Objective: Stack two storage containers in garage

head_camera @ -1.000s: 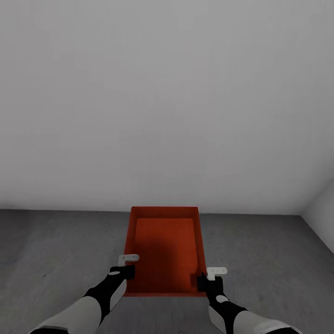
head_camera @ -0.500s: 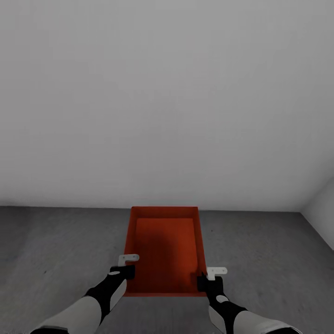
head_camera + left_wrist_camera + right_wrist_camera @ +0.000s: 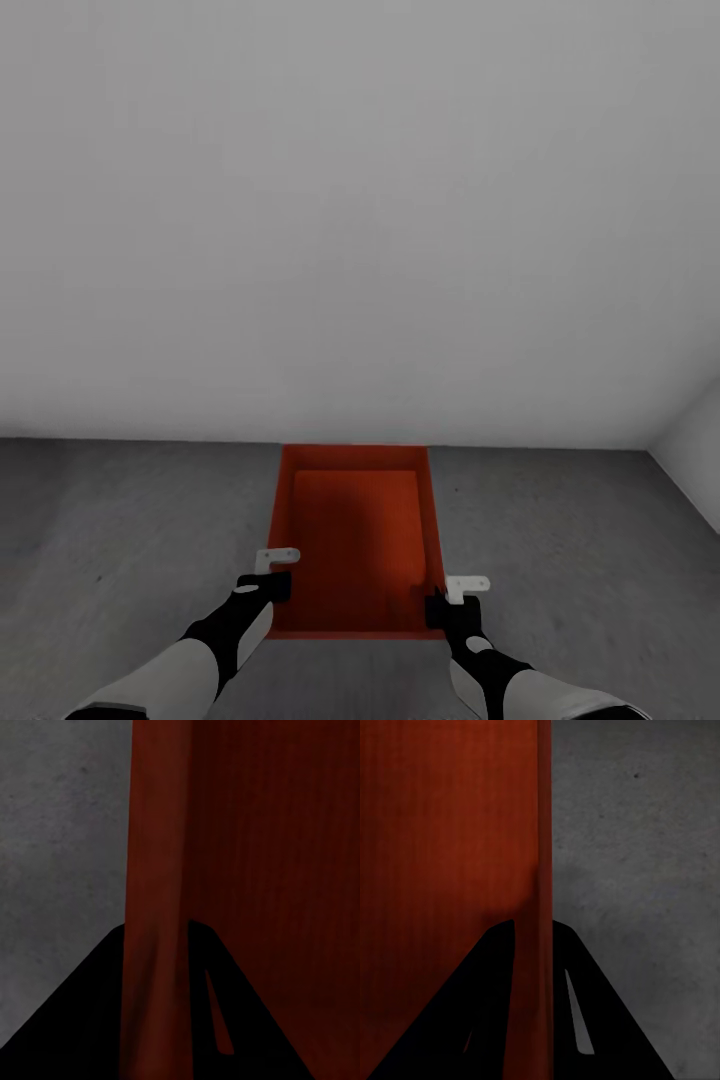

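One orange-red storage container (image 3: 355, 530) is open side up in front of me, over the garage's dark grey concrete floor (image 3: 120, 520). My left gripper (image 3: 275, 585) is shut on its left wall near the near corner. My right gripper (image 3: 437, 605) is shut on its right wall. In the left wrist view the black fingers (image 3: 90, 1020) straddle the thin wall of the container (image 3: 262, 870). In the right wrist view the fingers (image 3: 607, 1020) pinch the wall of the container (image 3: 450, 832) the same way. Whether the box touches the floor I cannot tell. The other container and the living room are out of view.
A plain pale grey wall (image 3: 360, 200) stands straight ahead, meeting the floor just past the container's far rim. A second wall (image 3: 695, 450) forms a corner at the right. Bare concrete (image 3: 637, 870) spreads on both sides of the box.
The wall's foot has crept slightly upward in the picture, so the view has shifted a little. Both grippers and the container keep the same pose.
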Motion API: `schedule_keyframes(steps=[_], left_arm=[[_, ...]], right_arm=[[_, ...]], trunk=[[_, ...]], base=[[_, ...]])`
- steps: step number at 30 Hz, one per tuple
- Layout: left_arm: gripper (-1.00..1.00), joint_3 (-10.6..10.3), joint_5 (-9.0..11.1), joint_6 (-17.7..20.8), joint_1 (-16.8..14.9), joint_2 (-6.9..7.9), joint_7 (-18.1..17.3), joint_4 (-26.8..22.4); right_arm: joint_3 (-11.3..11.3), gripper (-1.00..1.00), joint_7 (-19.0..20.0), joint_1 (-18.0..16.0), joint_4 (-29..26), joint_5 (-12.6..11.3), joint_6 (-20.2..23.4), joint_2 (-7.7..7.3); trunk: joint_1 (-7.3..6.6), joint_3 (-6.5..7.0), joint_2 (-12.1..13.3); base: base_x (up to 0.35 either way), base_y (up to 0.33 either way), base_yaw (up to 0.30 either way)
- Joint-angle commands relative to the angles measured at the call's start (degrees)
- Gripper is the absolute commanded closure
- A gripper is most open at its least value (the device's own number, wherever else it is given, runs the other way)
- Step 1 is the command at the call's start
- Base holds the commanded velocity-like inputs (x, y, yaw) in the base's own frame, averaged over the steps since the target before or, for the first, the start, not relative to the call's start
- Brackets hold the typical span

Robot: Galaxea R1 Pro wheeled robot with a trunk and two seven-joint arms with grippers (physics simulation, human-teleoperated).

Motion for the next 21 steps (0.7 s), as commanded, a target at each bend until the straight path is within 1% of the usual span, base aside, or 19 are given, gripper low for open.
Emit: schedule_keyframes(steps=[1,21], left_arm=[[1.00,4.0,0.8,0.5,-0.1,0.04,0.6,-0.6],[1.00,4.0,0.8,0.5,-0.1,0.09,0.6,-0.6]], right_arm=[[-2.1,1.00,-0.6,0.0,0.1,-2.1,-0.5,-0.23],[-2.1,1.00,-0.6,0.0,0.1,-2.1,-0.5,-0.23]], trunk=[[0.00,-0.15,0.0],[0.00,-2.00,0.0]], base=[[0.000,0.000,0.000],[0.000,0.000,0.000]])
